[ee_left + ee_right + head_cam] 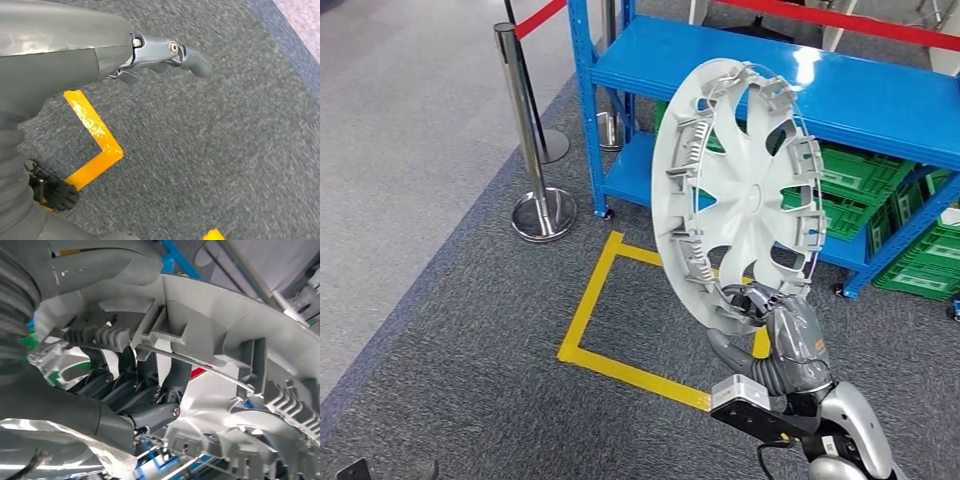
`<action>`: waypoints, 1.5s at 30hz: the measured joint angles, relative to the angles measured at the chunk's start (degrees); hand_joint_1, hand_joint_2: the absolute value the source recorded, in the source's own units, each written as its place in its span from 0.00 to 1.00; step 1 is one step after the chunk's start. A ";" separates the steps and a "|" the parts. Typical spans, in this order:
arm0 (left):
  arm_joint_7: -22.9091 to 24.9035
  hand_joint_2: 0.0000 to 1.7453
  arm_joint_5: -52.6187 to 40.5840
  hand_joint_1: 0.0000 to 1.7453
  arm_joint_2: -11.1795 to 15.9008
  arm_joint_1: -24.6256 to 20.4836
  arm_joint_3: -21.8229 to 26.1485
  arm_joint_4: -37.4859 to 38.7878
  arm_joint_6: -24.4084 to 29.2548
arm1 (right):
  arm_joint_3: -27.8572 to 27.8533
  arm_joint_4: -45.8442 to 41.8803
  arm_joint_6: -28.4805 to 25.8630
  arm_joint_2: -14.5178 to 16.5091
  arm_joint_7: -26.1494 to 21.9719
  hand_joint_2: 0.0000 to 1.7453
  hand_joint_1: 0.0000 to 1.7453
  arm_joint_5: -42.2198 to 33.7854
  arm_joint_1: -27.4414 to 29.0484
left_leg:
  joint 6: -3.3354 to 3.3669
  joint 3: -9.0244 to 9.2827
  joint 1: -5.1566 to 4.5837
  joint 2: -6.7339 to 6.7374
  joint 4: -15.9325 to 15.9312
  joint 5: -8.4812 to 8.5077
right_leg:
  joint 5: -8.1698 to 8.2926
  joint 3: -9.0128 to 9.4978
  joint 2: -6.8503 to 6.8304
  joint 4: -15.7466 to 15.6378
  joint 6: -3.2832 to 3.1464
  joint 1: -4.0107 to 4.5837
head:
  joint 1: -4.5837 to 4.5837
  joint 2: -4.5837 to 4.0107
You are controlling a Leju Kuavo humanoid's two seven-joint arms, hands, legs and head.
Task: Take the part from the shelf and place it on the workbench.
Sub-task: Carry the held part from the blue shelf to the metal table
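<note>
Part: silver-white hubcap (739, 195), off the blue shelf (848, 95), carried upright in the air in front of it, inner face with clips turned toward the head camera.
Right robot hand (773, 318): grips the hubcap at its lower rim, thumb on one face, dark fingers (151, 375) hooked over the rim and wire ring.
Left robot hand (166, 55): holds nothing, fingers partly curled above grey carpet (226, 150) and yellow floor tape (94, 130); open or closed, cannot tell.
Step in hand: judged as carry toward the counter, not seen in any frame.
Handling advice: keep grip firm at the rim; single low hold on a wide disc invites tipping, so move slowly, keep disc clear of shelf posts and stanchion (527, 130), lower flat before release.
Head view alone: whole disc, shelf, green crates (863, 180), yellow floor marking.
Right wrist view alone: finger placement behind the clips, contact at the rim.
Left wrist view alone: idle hand, floor beneath.
</note>
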 joint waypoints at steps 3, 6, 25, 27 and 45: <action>0.03 1.00 0.02 0.00 -0.01 0.11 0.00 0.02 0.05 | 0.25 0.46 0.03 0.00 0.01 1.00 1.00 0.02 -0.08 | -0.05 -0.04 -0.13 -2.27 0.18 0.18 | 4.49 1.89 0.80 -4.57 -0.26 -0.02 | 0.01 0.00; 0.03 1.00 0.03 0.00 0.02 0.03 0.00 0.02 0.10 | 0.31 0.89 0.06 0.00 0.01 1.00 1.00 0.03 -0.30 | -0.60 -0.79 -0.04 -4.27 0.84 0.40 | 7.61 6.19 4.68 -13.67 -0.67 -0.37 | -0.04 0.00; -0.05 1.00 0.81 0.00 0.50 0.39 0.41 0.09 -0.03 | 1.66 3.14 1.19 0.09 -0.48 1.00 1.00 0.20 -4.56 | -1.97 -1.11 0.36 3.21 1.05 -0.08 | 7.04 7.47 -6.22 -15.18 0.44 -0.18 | -0.78 0.00; -0.15 1.00 1.07 0.00 0.31 0.31 0.53 0.09 -0.93 | 2.01 3.34 1.80 -0.01 -0.38 1.00 1.00 0.54 -5.71 | -1.07 -0.99 0.58 2.08 0.59 0.29 | 4.90 6.22 -3.64 -12.36 0.69 -0.36 | -0.58 0.00; 0.14 1.00 1.38 0.00 0.44 0.37 1.17 0.13 -0.16 | 4.47 6.30 3.18 -0.04 -1.40 1.00 1.00 0.08 -9.61 | -3.53 -8.37 0.62 -0.17 13.74 -5.22 | 8.51 6.68 -0.37 -15.48 -2.10 -0.07 | -1.08 0.00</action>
